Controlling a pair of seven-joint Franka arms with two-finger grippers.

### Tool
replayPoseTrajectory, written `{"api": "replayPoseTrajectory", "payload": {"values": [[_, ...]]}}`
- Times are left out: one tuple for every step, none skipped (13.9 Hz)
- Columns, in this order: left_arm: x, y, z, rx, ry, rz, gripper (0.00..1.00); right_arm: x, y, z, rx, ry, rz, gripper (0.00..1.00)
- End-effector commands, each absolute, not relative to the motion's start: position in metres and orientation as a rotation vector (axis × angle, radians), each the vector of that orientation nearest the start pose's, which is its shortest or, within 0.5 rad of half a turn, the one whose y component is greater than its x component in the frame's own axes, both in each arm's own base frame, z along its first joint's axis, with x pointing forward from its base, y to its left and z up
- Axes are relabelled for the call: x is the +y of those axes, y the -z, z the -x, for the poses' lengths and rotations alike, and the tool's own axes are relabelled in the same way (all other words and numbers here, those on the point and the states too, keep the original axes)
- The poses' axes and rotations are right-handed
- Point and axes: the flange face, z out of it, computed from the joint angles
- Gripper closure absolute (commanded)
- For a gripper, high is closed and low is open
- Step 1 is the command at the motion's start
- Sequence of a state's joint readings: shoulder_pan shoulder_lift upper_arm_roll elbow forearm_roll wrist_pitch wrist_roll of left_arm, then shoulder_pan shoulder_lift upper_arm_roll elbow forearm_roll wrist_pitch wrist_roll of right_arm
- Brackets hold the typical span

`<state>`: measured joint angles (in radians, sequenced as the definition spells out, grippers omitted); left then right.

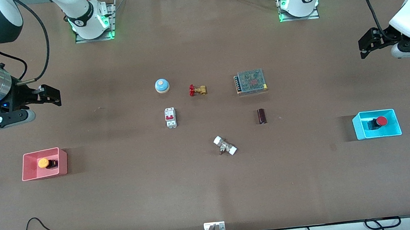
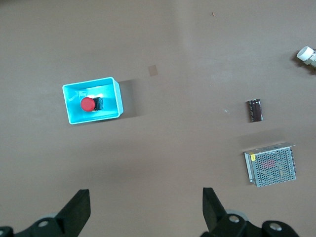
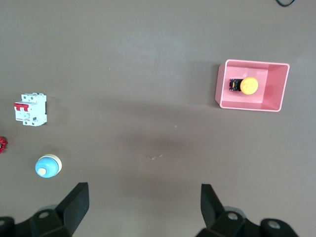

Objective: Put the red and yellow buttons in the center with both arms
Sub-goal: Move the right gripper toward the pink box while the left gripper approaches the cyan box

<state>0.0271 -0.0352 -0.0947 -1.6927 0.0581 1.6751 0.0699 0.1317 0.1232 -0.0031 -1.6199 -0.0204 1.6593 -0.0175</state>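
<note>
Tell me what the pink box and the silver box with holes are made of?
The pink box looks like smooth plastic: one even colour, thin walls, soft sheen. The silver box looks like metal: a grey, shiny mesh lid full of little holes.

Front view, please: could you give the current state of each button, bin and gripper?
Yellow button: on its side in pink bin.
Red button: on its side in cyan bin.
Left gripper: open, empty, above bare table.
Right gripper: open, empty, above bare table.
</note>
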Motion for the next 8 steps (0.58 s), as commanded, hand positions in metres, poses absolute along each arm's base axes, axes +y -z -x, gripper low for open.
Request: {"api": "replayPoseTrajectory", "payload": {"values": [[-0.031, -0.602, -0.552, 0.212, 0.019, 3.072, 0.00, 0.060, -0.514, -0.589, -0.210, -0.190, 3.166, 0.00], [-0.031, -0.602, -0.552, 0.210, 0.019, 3.072, 0.00, 0.052, -0.503, -0.594, -0.192, -0.200, 3.167, 0.00], [-0.031, -0.601, -0.552, 0.212, 0.016, 3.072, 0.00, 0.045, -0.493, -0.599, -0.184, -0.203, 3.170, 0.00], [-0.031, -0.596, -0.555, 0.213, 0.005, 3.073, 0.00, 0.033, -0.479, -0.608, -0.158, -0.177, 3.176, 0.00], [-0.031, -0.588, -0.559, 0.211, -0.016, 3.075, 0.00, 0.020, -0.468, -0.616, -0.160, -0.152, 3.186, 0.00], [-0.030, -0.575, -0.565, 0.208, -0.054, 3.077, 0.00, 0.009, -0.457, -0.624, -0.203, -0.126, 3.194, 0.00], [-0.027, -0.555, -0.573, 0.204, -0.115, 3.079, 0.00, -0.004, -0.446, -0.631, -0.212, -0.104, 3.199, 0.00], [-0.015, -0.546, -0.575, 0.174, -0.154, 3.079, 0.00, -0.013, -0.436, -0.637, -0.216, -0.091, 3.200, 0.00]]}}
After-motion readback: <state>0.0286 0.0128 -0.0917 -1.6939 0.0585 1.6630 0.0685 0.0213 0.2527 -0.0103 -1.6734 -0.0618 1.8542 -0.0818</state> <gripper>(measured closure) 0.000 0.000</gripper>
